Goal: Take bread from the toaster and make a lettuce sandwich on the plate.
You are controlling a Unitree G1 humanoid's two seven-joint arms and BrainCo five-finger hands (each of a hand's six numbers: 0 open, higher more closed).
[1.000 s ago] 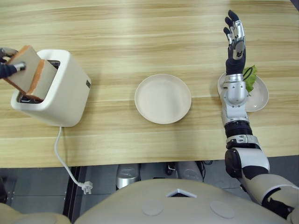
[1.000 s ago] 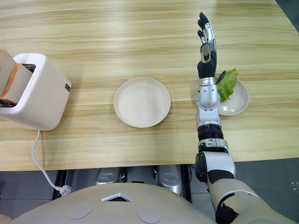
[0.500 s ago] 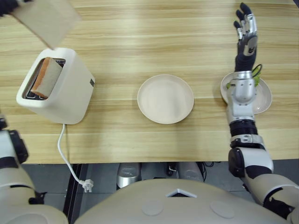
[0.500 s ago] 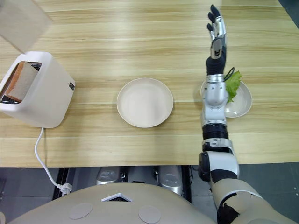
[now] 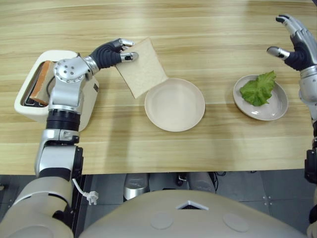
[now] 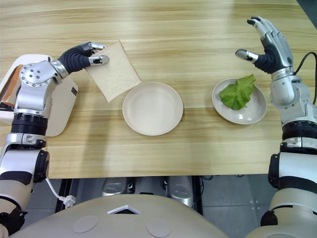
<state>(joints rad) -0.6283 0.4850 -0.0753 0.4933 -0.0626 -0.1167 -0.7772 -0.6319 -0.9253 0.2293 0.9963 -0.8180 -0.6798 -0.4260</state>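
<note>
My left hand point(image 5: 111, 53) is shut on a pale slice of bread point(image 5: 142, 68), holding it in the air just left of the round cream plate point(image 5: 174, 104), its lower corner near the plate's rim. The white toaster point(image 5: 34, 101) stands at the left with a second, browner slice point(image 5: 41, 81) upright in its slot. A green lettuce leaf point(image 5: 258, 88) lies in a small shallow dish point(image 5: 274, 108) at the right. My right hand point(image 6: 267, 45) hangs open above and behind that dish, fingers spread, holding nothing.
The toaster's white cord point(image 6: 45, 181) hangs over the table's front edge at the left. Bare wooden tabletop point(image 5: 198, 39) stretches behind the plate and between the plate and the lettuce dish.
My left hand has carried the bread slice from above the toaster rightward to the plate's edge. My right arm has swung right, uncovering the lettuce dish, its fingers now spread.
</note>
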